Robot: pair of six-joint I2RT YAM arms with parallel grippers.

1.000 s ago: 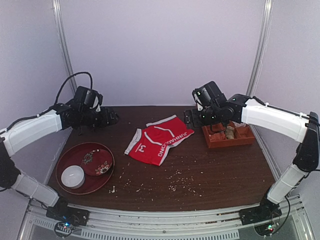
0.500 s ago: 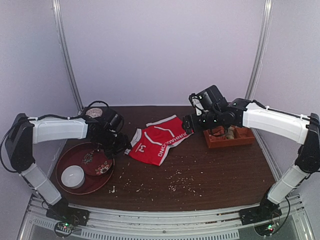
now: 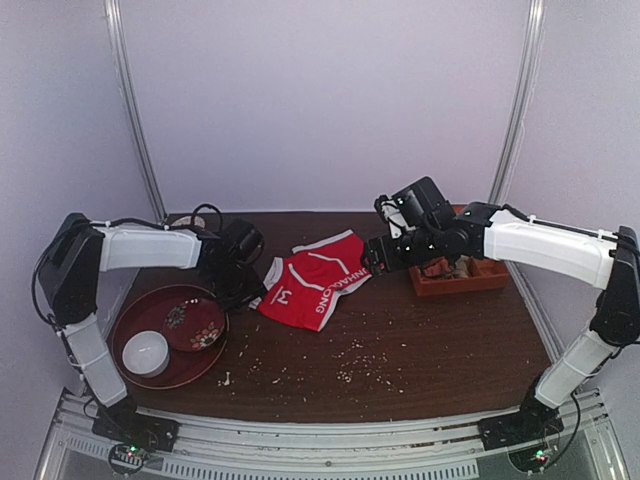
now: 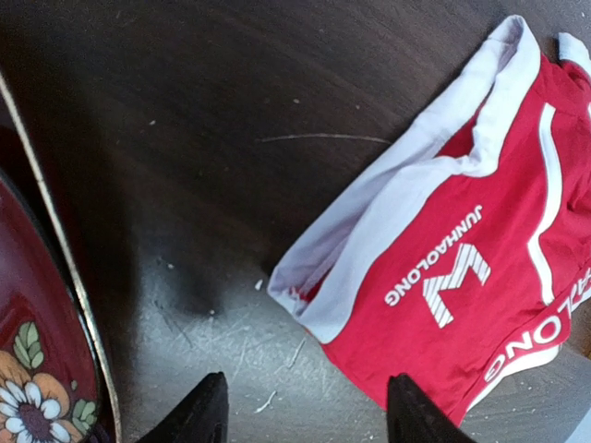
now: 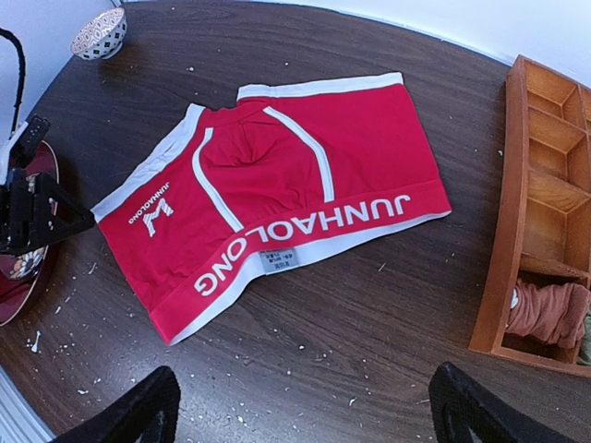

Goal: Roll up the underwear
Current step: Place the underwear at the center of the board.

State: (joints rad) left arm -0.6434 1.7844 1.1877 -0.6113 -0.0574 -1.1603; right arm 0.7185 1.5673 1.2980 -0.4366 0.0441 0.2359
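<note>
The underwear (image 4: 443, 249) looks light and limp; my left gripper (image 4: 309, 420) and right gripper (image 5: 305, 406), both spread apart, should pinch its edge.

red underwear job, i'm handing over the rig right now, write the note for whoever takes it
Left hand: open, empty, low over the table beside the white-trimmed left edge of the bright red fabric boxer briefs.
Right hand: open, empty, hovering by the briefs' right edge.
Briefs: spread out mid-table, slightly rumpled, neither hand touching them.
Done: nothing rolled.
Left: grip an edge and roll the whole piece up.
</note>
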